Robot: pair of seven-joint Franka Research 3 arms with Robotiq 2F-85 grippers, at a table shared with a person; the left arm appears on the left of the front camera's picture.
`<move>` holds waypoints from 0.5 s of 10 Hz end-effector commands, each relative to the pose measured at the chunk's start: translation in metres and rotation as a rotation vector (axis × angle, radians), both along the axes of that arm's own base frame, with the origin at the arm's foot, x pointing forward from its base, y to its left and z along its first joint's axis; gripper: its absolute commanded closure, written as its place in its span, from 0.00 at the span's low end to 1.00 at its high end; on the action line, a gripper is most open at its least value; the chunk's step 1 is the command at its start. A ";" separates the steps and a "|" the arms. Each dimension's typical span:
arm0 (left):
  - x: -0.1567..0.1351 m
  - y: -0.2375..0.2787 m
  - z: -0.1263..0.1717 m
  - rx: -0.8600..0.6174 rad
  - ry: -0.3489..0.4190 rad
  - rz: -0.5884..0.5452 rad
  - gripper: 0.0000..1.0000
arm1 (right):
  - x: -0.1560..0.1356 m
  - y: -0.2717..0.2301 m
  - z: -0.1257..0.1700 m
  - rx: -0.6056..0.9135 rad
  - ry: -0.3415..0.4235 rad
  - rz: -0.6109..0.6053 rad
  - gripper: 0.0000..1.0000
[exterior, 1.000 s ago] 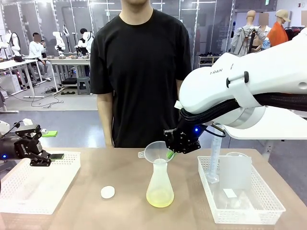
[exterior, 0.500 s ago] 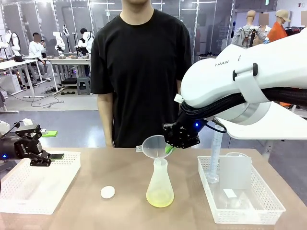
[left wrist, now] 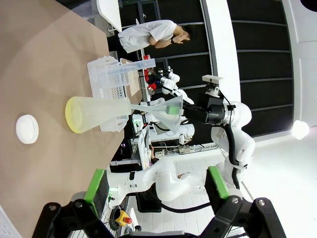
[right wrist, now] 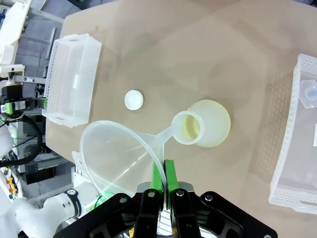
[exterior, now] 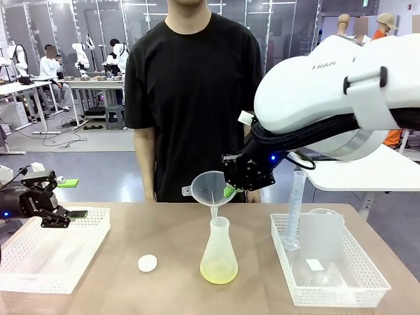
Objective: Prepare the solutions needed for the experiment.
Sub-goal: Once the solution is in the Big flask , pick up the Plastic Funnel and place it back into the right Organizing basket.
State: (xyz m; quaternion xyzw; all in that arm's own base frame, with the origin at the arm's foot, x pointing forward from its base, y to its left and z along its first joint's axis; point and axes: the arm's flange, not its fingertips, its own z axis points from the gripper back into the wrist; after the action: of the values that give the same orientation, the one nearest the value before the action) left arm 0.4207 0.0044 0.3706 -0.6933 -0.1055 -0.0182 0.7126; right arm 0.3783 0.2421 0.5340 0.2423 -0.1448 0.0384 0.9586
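The solutions (exterior: 218,272), a shallow pale yellow layer, sit in the bottom of a frosted conical flask (exterior: 218,251) standing upright near the middle of the table, between a white basket (exterior: 92,244) on the left and another basket (exterior: 365,286) on the right. The right gripper (exterior: 230,191) hangs just above the flask, its jaws pinching the wall of a clear funnel (exterior: 205,186), which is tilted with its spout reaching down to the flask's mouth. The left gripper (exterior: 73,199) hovers over the far edge of the left basket, jaws spread and holding nothing. A small white cap (exterior: 147,263) lies on the table left of the flask. A graduated cylinder (exterior: 294,206) stands upright in the right basket. A person (exterior: 193,98) stands at the far side.
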 end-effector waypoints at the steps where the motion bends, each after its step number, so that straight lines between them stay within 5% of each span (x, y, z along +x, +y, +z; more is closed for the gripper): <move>1: 0.000 0.000 0.001 -0.001 -0.006 0.000 0.00 | -0.012 -0.009 0.003 0.017 -0.009 0.031 0.96; 5: 0.000 0.000 0.001 -0.001 -0.006 0.000 0.00 | -0.022 -0.015 0.019 0.022 -0.033 0.033 0.96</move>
State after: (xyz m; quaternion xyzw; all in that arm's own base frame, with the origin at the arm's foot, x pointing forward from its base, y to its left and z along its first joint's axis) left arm 0.4207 0.0044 0.3706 -0.6933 -0.1055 -0.0182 0.7126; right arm 0.3607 0.2331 0.5529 0.2452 -0.1556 0.0449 0.9559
